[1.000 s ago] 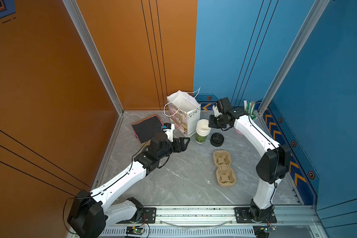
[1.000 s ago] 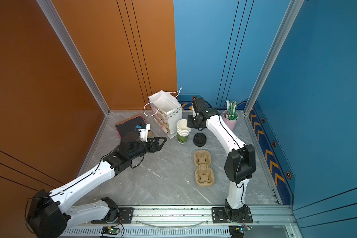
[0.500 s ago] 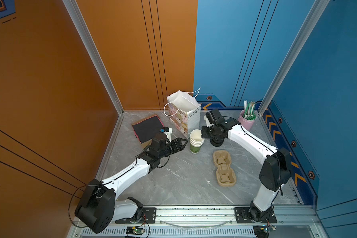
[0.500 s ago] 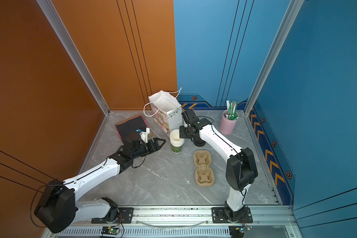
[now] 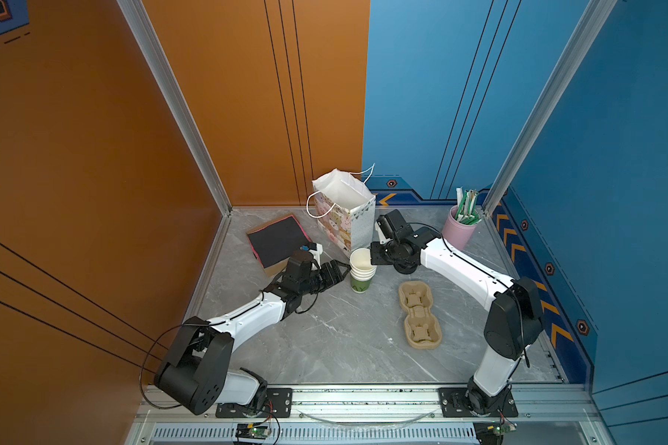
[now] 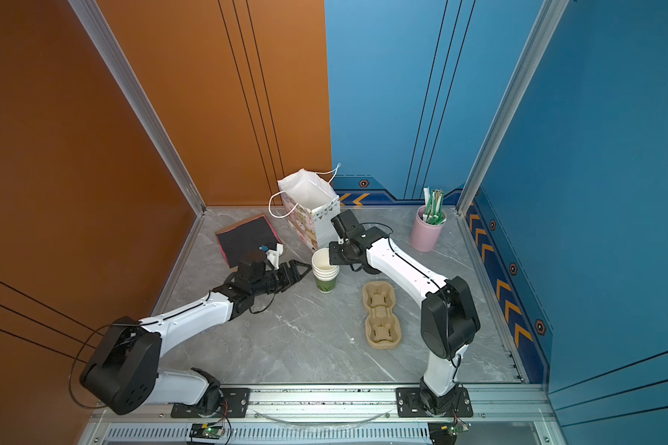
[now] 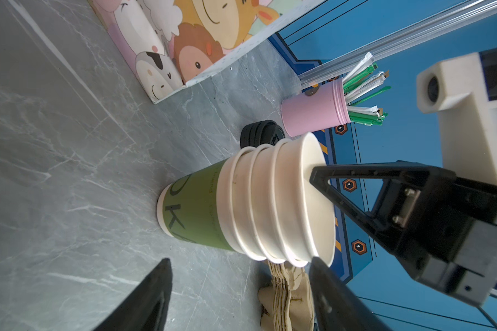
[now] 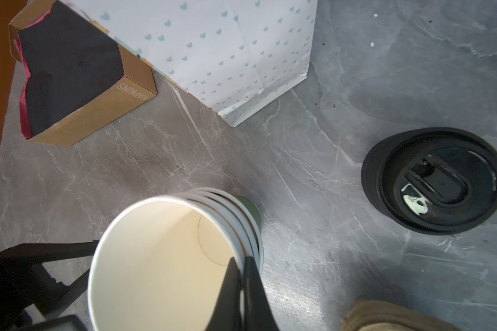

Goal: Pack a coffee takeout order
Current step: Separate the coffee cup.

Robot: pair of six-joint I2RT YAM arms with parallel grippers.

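A stack of paper cups (image 5: 362,274) with a green bottom cup stands on the table in front of the paper bag (image 5: 344,215). My right gripper (image 5: 371,259) (image 8: 238,261) is shut on the rim of the stack's top whitish cup (image 8: 161,258). My left gripper (image 5: 342,269) (image 7: 239,260) is open at the stack's left side, one fingertip beside the top rim. Black lids (image 8: 435,180) lie stacked to the right of the cups. A black napkin (image 5: 278,239) tops the brown napkin box. Wrapped straws (image 5: 467,206) stand in a pink cup.
The pink cup (image 5: 457,233) sits at the back right corner. A brown pulp cup carrier (image 5: 419,314) lies right of the middle. Pink napkins show under the black one. Orange and blue walls close in the back and sides.
The right gripper has brought the cup stack away from the bag, forward and to the left. The left gripper has dropped lower.
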